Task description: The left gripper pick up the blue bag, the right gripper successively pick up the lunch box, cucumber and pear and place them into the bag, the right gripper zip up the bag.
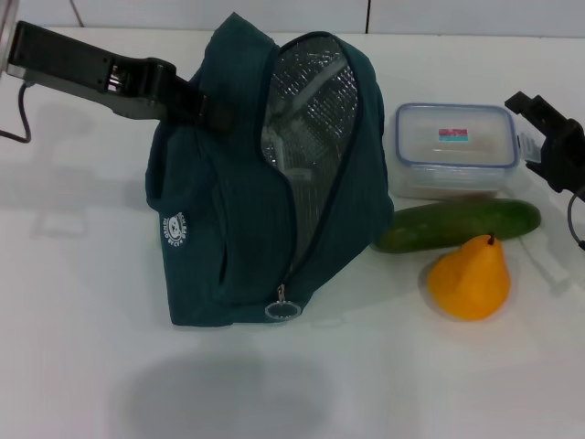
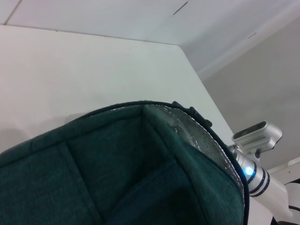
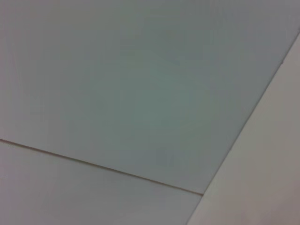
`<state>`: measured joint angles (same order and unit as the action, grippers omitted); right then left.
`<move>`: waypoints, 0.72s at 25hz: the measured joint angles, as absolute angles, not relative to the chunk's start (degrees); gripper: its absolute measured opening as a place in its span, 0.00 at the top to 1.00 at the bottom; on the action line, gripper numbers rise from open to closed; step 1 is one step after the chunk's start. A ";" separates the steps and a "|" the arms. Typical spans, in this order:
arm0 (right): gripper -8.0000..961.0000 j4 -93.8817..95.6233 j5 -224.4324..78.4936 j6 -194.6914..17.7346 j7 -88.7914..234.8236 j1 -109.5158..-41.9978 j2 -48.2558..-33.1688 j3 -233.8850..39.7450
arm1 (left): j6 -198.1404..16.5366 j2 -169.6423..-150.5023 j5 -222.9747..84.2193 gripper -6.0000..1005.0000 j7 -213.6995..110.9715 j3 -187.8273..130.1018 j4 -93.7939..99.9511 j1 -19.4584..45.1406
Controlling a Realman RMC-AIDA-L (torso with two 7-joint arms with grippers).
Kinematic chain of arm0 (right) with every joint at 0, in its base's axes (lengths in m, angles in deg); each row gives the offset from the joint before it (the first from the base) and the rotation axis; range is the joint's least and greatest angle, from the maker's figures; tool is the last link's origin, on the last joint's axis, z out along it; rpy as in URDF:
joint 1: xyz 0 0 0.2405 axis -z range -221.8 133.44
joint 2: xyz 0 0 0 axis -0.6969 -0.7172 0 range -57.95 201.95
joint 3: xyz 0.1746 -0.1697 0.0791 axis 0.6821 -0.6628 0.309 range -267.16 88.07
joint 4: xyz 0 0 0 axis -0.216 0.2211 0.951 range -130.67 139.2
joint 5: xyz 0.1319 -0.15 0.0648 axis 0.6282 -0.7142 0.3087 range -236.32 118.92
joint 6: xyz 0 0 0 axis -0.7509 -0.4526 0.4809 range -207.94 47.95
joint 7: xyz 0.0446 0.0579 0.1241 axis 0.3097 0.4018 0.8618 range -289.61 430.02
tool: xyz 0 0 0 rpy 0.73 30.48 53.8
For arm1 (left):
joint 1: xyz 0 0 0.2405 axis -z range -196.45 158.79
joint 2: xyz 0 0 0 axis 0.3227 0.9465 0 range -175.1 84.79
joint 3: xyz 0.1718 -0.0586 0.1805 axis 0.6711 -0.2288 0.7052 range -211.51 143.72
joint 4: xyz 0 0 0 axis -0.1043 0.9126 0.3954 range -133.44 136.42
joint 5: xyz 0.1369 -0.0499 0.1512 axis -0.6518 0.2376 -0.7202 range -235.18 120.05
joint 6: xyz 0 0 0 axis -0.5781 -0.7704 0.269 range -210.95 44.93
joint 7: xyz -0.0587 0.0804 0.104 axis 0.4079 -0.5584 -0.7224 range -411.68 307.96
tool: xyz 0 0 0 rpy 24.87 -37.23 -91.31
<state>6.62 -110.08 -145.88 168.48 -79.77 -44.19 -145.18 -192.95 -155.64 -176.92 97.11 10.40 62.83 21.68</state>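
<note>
The blue bag (image 1: 228, 229) stands at the table's centre with its zipper undone and the foil lining (image 1: 311, 119) showing; the silver ring pull (image 1: 282, 310) hangs low at the front. My left gripper (image 1: 203, 105) is shut on the bag's upper left edge. The lower part of the left wrist view is filled with the bag's fabric (image 2: 93, 173) and its foil rim. To the right of the bag sit the lunch box (image 1: 455, 146), the cucumber (image 1: 457, 225) in front of it, and the pear (image 1: 471, 279) nearest me. My right gripper (image 1: 537, 135) hovers open just right of the lunch box, holding nothing.
The white table (image 1: 73, 347) runs to a wall at the back. A black cable (image 1: 20, 119) hangs at the far left, by the left arm. The right arm (image 2: 255, 176) with its light shows beyond the bag's rim. The right wrist view holds only plain panels.
</note>
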 joint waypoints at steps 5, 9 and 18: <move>0.16 6.49 -109.99 -146.31 168.15 -79.76 -44.19 -145.17 | -192.96 -155.63 -176.92 0.95 97.11 10.40 62.83 21.49; 0.23 6.37 -110.17 -146.01 168.11 -79.79 -44.19 -145.49 | -192.96 -155.63 -176.92 0.96 97.04 10.40 62.83 21.40; 0.43 4.93 -110.47 -145.80 165.06 -79.49 -44.19 -146.67 | -193.05 -155.69 -176.91 0.96 96.09 10.40 62.83 21.04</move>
<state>4.93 -110.47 -145.80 165.06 -79.49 -44.19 -146.67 -193.05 -155.69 -176.91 96.09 10.40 62.83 21.04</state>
